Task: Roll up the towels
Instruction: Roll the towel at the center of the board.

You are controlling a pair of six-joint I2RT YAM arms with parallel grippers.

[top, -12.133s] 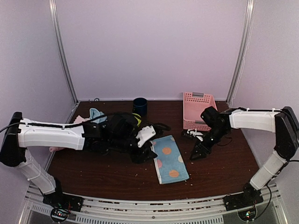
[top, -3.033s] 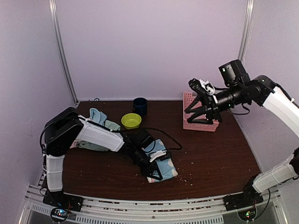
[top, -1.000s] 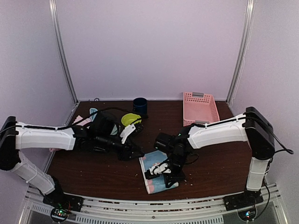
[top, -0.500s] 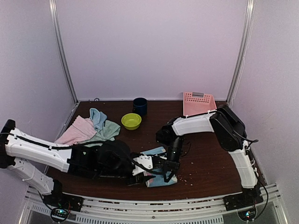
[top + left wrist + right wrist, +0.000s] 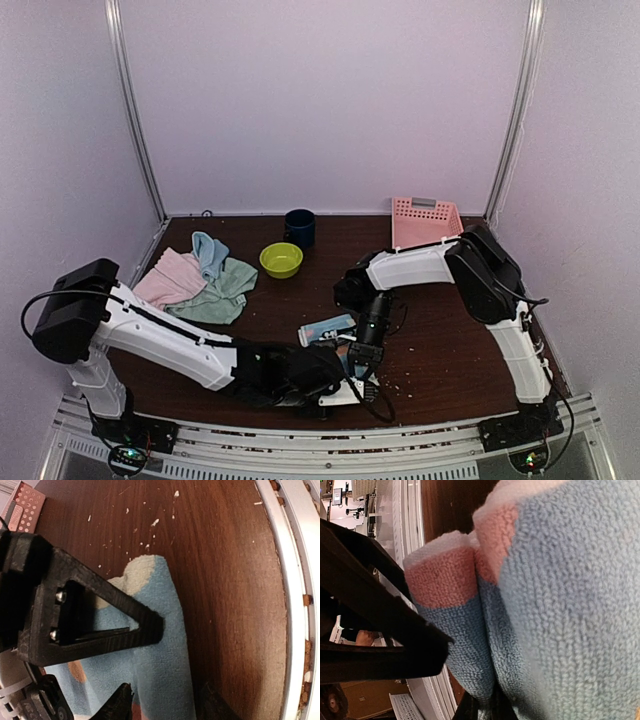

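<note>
Dark wood table [image 5: 450, 300] under lilac walls [image 5: 320, 110]. Near front edge, centre: patched towel [image 5: 328, 327], bunched into rounded folds. Pinched by right gripper [image 5: 363, 352], jaws closed on a fold; straddled by left gripper [image 5: 167, 700], spread wide, gripping nothing. Likely springs loose if released early: plush, springy terry. Pale crumbs [image 5: 150, 522] alongside.

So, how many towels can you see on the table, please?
4: patterned blue towel at front centre; pink towel, pale blue towel and mint green towel piled at left. Others may hide beneath.
</note>
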